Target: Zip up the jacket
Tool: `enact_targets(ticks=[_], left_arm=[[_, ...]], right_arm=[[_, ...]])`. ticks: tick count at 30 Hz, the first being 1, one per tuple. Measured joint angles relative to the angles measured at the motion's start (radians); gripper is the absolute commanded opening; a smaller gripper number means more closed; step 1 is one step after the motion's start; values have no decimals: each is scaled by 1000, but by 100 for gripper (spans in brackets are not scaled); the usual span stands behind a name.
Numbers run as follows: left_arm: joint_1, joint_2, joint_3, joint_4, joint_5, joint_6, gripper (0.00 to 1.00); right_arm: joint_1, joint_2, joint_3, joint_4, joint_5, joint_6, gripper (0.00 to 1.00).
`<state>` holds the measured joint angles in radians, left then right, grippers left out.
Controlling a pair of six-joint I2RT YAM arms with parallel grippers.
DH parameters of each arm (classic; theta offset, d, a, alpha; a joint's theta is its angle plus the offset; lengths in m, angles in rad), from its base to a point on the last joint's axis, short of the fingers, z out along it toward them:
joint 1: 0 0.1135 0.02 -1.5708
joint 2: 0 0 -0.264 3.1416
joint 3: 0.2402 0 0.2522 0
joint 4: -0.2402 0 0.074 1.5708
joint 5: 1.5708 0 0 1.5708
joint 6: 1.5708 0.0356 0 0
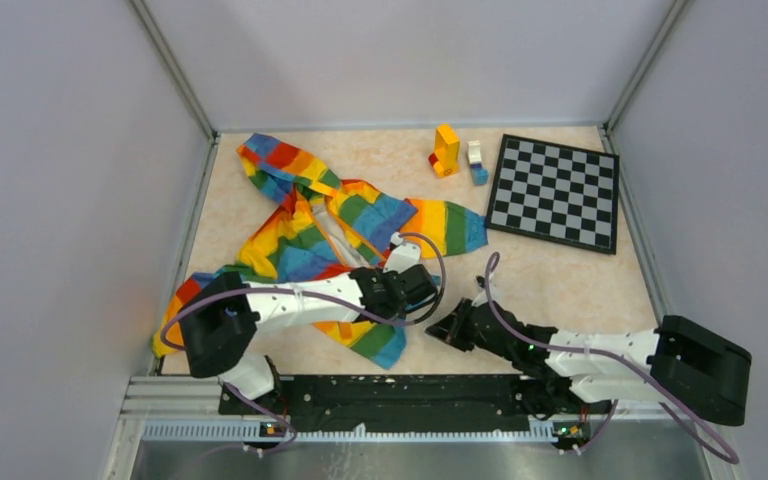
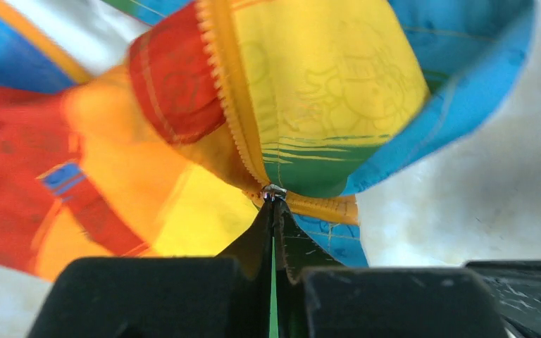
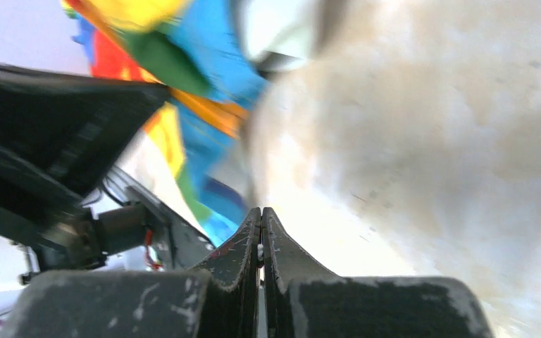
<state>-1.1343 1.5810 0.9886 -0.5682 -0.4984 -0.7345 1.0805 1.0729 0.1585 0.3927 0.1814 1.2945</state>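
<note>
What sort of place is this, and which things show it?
Probably a robot test bench: walled table, left arm and right arm bolted at its edge, jacket and checkerboard as props.

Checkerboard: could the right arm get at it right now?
Probably yes: only bare table lies between the right arm and the checkerboard, and its jaws, shut, hold nothing.

Jacket (image 1: 300, 225): near hem hidden under left arm (image 1: 290, 300). Left wrist view: jacket blurred at left, cut off by top and side edges; metal zipper piece (image 2: 273, 190) too small to identify. Right wrist view: jacket blurred, cut off at top.
</note>
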Motion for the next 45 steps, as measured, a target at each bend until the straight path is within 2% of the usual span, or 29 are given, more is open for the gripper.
enact_targets(ticks=[5, 7, 9, 10, 14, 17, 24, 29, 30, 32, 33, 35, 40, 42, 45], left_arm=[[34, -61, 26, -24, -85, 84, 0], [42, -99, 26, 5, -66, 143, 0], [45, -140, 26, 55, -5, 208, 0], [45, -151, 26, 74, 28, 226, 0], [45, -170, 7, 153, 172, 267, 0], [45, -189, -38, 189, 243, 277, 0], [45, -253, -101, 233, 329, 292, 0], [45, -276, -123, 263, 354, 294, 0], [45, -281, -129, 266, 356, 296, 0], [45, -290, -134, 272, 360, 301, 0], [45, -294, -136, 276, 362, 305, 0], [45, -299, -137, 282, 367, 316, 0], [45, -300, -138, 280, 340, 325, 0], [40, -295, -134, 261, 290, 313, 0], [31, -256, -96, 186, 147, 240, 0]], right_arm=[[15, -6, -49, -31, -18, -34, 0], [16, -23, -74, -17, -38, -76, 18], [8, -64, -80, -21, -69, -127, 49], [-1, -84, -78, -14, -90, -155, 57], [-80, -129, -70, 35, -204, -230, 66], [-172, -102, -59, 99, -306, -246, 67], [-251, 114, -58, 382, -476, -156, 63], [-253, 242, -58, 583, -507, -78, 54], [-253, 261, -59, 608, -508, -69, 49], [-253, 294, -60, 660, -509, -68, 29], [-253, 311, -60, 684, -509, -74, 23], [-253, 331, -60, 718, -509, -96, 0], [-253, 351, -80, 792, -504, -161, 0], [-253, 339, -91, 786, -488, -173, 0], [-245, 253, -102, 689, -442, -175, 0]])
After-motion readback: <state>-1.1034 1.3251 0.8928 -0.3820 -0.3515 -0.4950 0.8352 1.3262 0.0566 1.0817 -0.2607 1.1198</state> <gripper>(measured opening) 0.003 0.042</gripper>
